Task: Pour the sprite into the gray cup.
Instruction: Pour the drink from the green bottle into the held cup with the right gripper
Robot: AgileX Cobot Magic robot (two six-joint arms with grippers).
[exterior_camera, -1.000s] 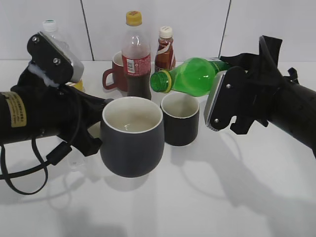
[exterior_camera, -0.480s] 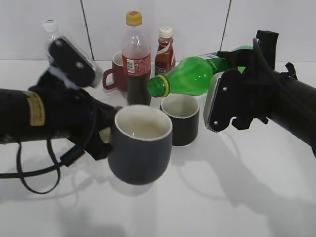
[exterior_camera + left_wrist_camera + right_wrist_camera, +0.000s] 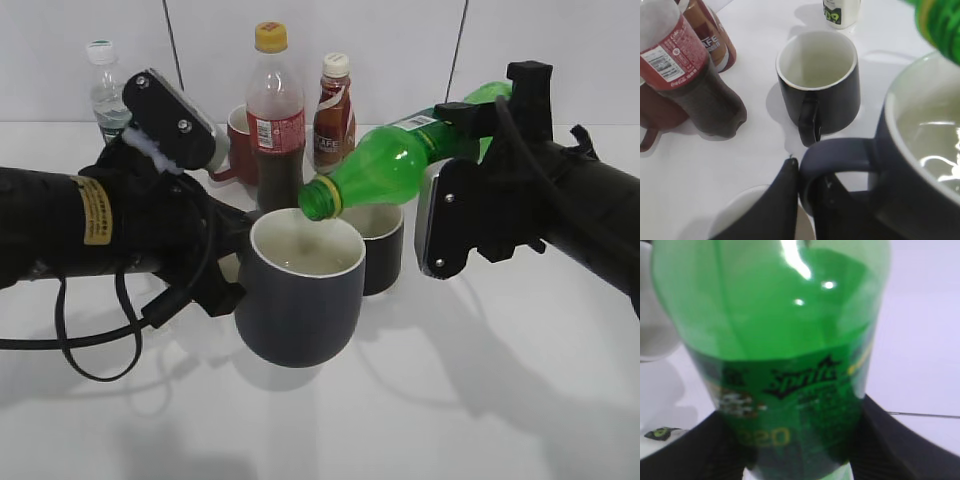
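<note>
Left arm reaches in horizontally, its end effector (image 3: 225, 285) clamped at cup height. Right arm angles in from the right, end effector (image 3: 800, 450) clamped, wrist rolled downward.

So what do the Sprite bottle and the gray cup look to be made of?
Sprite bottle: translucent green plastic, glossy; light shows through its wall, printed label wrapped round it. Gray cup: probably glazed ceramic, judging by its thick rim, matte charcoal outside and shiny cream inside.

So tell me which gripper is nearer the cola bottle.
Left. The left gripper holds the gray cup just in front of the cola bottle; the right gripper grips the sprite farther right.
</note>
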